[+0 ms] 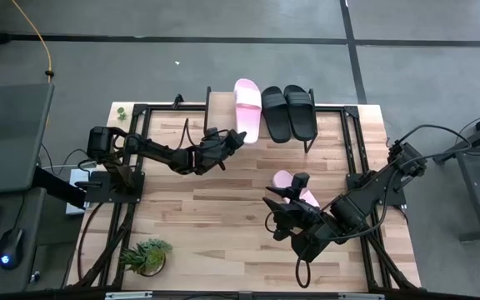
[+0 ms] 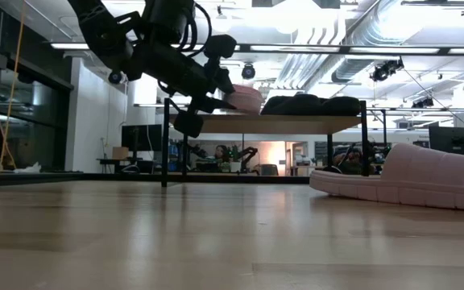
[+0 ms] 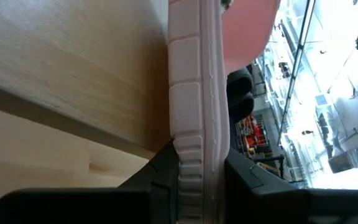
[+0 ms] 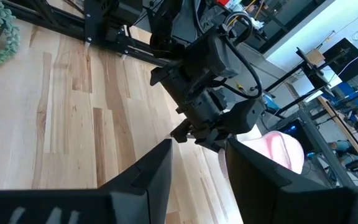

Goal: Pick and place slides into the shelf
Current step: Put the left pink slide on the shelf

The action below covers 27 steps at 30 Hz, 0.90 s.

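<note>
Shelf (image 1: 217,102) sits at the far edge of the table (image 1: 182,217). On it: one pink slide (image 1: 247,107) beside two black slides (image 1: 289,112), the pink one nearest the shelf's bare left part. Left gripper (image 1: 238,137) is at the near end of that pink slide, fingers clamped on its sole edge; left wrist view shows both dark fingers (image 3: 160,171) pinching the ribbed sole, slide lying against the shelf's wood top. Low view: the gripper is up at shelf height with the pink slide over the top, black ones lined up further along.

Second pink slide (image 1: 298,188) lies flat on the table, right of center, well apart from the shelf; in low view it fills the right foreground. Right gripper (image 1: 271,197) is high above it, not holding it; fingers apart with nothing between them, right wrist view looks past them across the table at the left arm and the shelf's pink slide.

Small potted plant (image 1: 145,255) at the table's near-left corner, well clear of both arms.
</note>
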### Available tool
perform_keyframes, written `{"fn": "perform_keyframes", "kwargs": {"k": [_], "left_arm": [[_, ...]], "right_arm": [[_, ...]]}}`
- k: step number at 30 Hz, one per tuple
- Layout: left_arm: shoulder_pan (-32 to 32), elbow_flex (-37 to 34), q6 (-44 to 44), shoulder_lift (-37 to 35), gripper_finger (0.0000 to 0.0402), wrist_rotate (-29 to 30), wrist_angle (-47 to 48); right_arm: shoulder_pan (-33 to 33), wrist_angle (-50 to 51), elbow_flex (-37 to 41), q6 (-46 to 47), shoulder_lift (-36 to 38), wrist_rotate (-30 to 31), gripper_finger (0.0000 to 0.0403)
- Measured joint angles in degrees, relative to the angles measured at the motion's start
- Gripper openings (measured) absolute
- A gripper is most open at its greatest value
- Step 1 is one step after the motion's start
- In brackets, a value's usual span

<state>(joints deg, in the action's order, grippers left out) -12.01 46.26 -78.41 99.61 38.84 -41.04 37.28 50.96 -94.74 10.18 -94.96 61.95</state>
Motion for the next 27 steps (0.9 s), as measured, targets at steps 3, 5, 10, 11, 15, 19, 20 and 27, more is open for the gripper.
{"fn": "perform_keyframes", "kwargs": {"k": [3, 5, 10, 11, 15, 19, 20, 27], "left_arm": [[0.0, 0.0, 0.8, 0.0, 0.0065, -0.4, 0.2], [0.0, 0.0, 1.7, 0.0, 0.0065, -0.6, 0.2], [0.0, 0.0, 1.9, 0.0, 0.0065, -1.6, -1.4], [0.0, 0.1, 2.0, 0.0, 0.0065, -1.8, -1.7], [0.0, 1.2, 3.3, 0.0, 0.0067, -2.0, -1.5], [0.0, 2.4, 3.7, 0.0, 0.0068, -2.0, -0.1], [0.0, 2.7, 3.7, 0.0, 0.0068, -2.1, 0.3], [0.0, 3.0, 5.2, 0.0, 0.0072, -2.2, 2.4]], "right_arm": [[0.0, 0.0, 0.0, 0.0, 0.0, 0.0, 0.0140], [0.0, 0.0, 0.0, 0.0, 0.0, 0.0, 0.0140], [-0.1, 0.0, 0.0, 0.0, 0.0, 0.0, 0.0140], [-0.1, -0.1, 0.0, 0.0, 0.0, 0.0, 0.0140], [-0.1, -0.2, 0.0, -0.1, 0.0, 0.0, 0.0140], [-0.1, -0.2, 0.0, -0.1, 0.0, 0.0, 0.0140], [-0.1, -0.2, 0.0, -0.1, 0.0, 0.0, 0.0140], [-0.1, -0.2, 0.0, -0.1, 0.0, 0.0, 0.0140]]}}
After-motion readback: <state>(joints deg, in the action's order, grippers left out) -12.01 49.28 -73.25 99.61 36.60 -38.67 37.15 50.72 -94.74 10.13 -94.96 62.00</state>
